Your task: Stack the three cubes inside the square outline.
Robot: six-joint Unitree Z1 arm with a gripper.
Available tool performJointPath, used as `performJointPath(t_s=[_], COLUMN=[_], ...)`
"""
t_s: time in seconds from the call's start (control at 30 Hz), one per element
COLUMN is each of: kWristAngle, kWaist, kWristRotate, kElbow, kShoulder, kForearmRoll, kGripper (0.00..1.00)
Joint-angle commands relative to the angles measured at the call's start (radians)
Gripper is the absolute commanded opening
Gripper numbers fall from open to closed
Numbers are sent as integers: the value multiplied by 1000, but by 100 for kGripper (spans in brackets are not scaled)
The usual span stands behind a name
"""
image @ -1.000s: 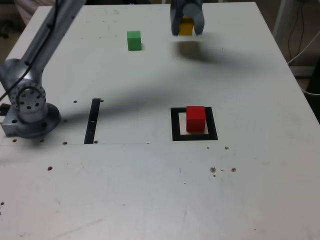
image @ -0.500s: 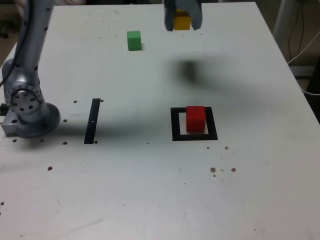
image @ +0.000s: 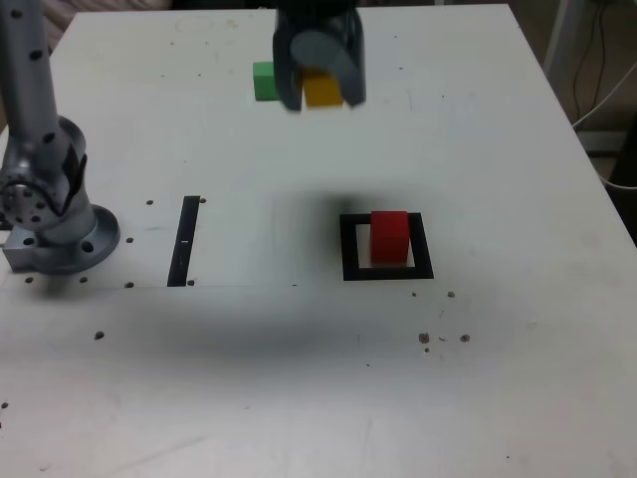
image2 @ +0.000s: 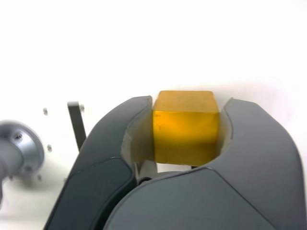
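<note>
Three cubes are in play, and each sits at a different stage of the job. One, the red cube (image: 390,237), rests flat on the white centre of the square outline (image: 350,249), so it serves as the base that the other two must go on. The yellow cube (image: 323,90) is off the table, pinched between the two dark jaws of the gripper (image: 319,72); the wrist view shows the yellow cube (image2: 186,125) squarely between the curved pads of the gripper (image2: 186,134), touched on two opposite faces with its upper edge level, a hold that should let it come down flat on another block. In the exterior view the gripper hangs high above the table, up the picture from the outline and toward that view's left of it, with a soft shadow on the white table (image: 498,378) just beside the outline. That height looks deliberate: carrying the block well above the red one leaves room to arrive over it without knocking it. The green cube (image: 264,81) stands on the table by itself at the far side, partly hidden behind the gripper, untouched. A thin black strip (image: 184,239) lies well apart from the outline, near the arm's round base (image: 55,224). By my reading the job is about a third done, with the second block on its way.
</note>
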Motion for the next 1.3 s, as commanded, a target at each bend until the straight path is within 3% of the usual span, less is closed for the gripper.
performJointPath(t_s=[0.0, 0.3, 0.53, 0.8, 1.27], kWristAngle=[-20, -118, -123, -145, -189], kWaist=[-66, -134, -166, -176, -177], kWristRotate=[-40, -91, -100, -159, -159], kElbow=[1, -41, -156, -209, -223], kShoulder=[-10, 75, 191, 277, 325], kForearmRoll=[-3, -1, 79, 74, 47], kGripper=[34, 34, 34, 33, 33])
